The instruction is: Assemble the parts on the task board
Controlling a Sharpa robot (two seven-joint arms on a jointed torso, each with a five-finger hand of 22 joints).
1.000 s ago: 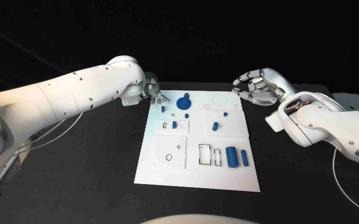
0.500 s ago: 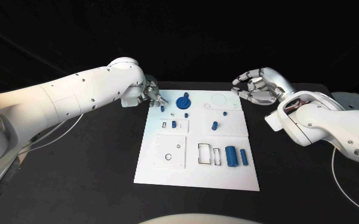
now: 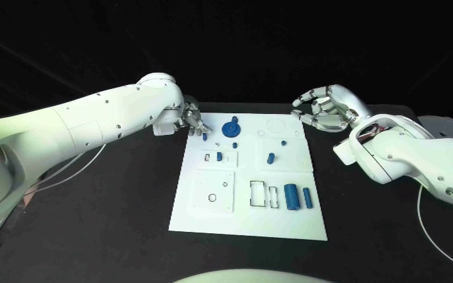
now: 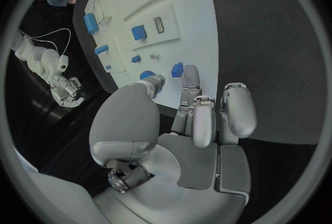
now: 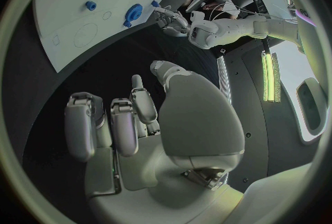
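The white task board (image 3: 283, 224) lies mid-table. My left hand (image 3: 192, 120) hovers over its far left corner, fingers loosely curled and thumb apart. One fingertip (image 4: 190, 73) is right beside a small blue peg (image 3: 205, 136) (image 4: 177, 69); whether they touch I cannot tell. A blue gear (image 3: 231, 128) sits just to the right of that peg, partly behind my thumb in the left wrist view. My right hand (image 3: 326, 109) hangs off the board's far right corner, loosely curled and holding nothing (image 5: 138, 124).
More blue parts stand on the board: small pegs (image 3: 234, 144) (image 3: 282, 143), short pieces (image 3: 220, 156) (image 3: 271, 159), and two cylinders (image 3: 290, 196) (image 3: 307, 196) near the front right. Black table surrounds the board. A cable trails at the table's left.
My left hand has crept slightly toward the small peg at the board's far left corner. The right arm has stayed where it was.
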